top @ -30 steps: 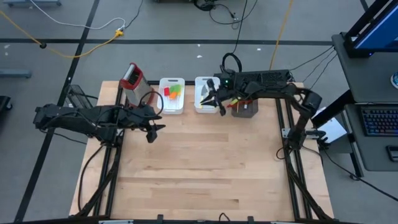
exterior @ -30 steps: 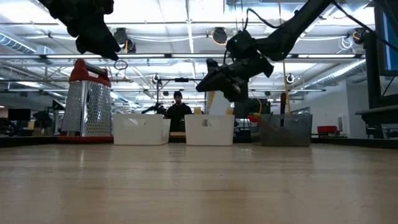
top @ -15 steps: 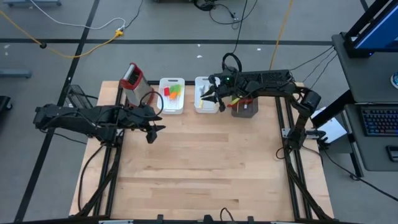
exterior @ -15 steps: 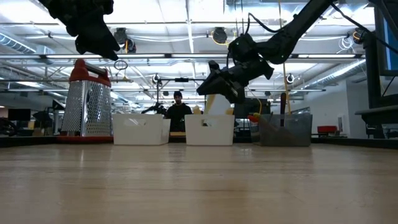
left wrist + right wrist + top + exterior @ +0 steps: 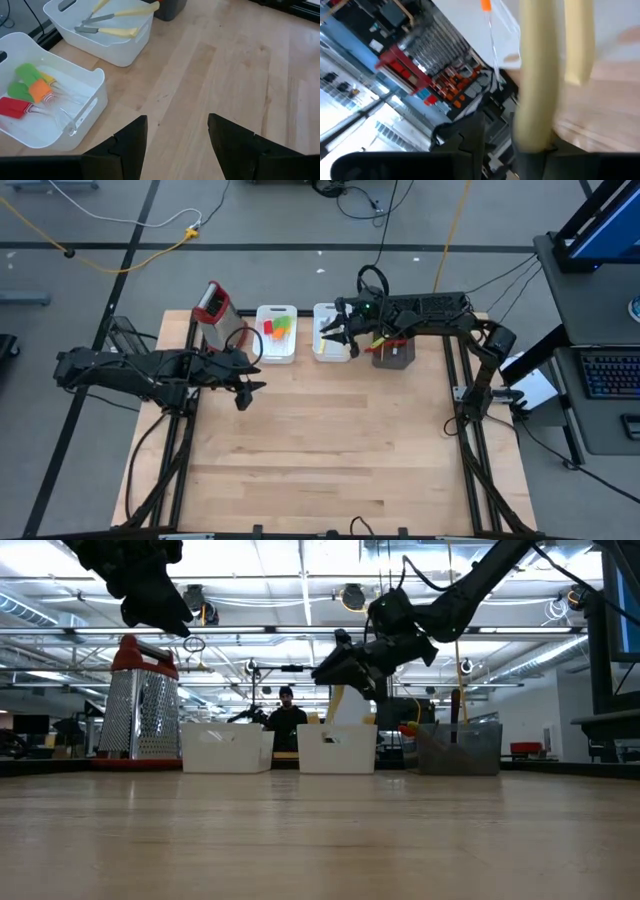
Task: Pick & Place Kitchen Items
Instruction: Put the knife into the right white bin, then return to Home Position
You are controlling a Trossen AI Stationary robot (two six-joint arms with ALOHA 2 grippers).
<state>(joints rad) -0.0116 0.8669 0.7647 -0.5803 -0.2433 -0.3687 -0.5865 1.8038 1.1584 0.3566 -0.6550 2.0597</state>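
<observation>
1. Rising over the white bin [image 5: 331, 346], the right end effector [image 5: 334, 332] tilts, closing on a cream-handled knife [image 5: 534, 75].
2. Left end effector [image 5: 175, 145] hovers above the bench [image 5: 320, 440], open, empty.
3. Knife looks light, stiff, smooth; handle's the safe hold.

From above, the right end effector [image 5: 335, 332] covers part of the white bin [image 5: 322, 352] under it, and whatever it is closing on is too small to make out there. In its own wrist view a cream handle [image 5: 535, 75] fills the middle, blurred and cut off at the top edge, so the blade end never shows. Looking level across the worktop, the bin walls hide most of what's inside. The left end effector [image 5: 150, 600] runs off the top edge there. The person [image 5: 287, 716] far behind is tiny.
</observation>
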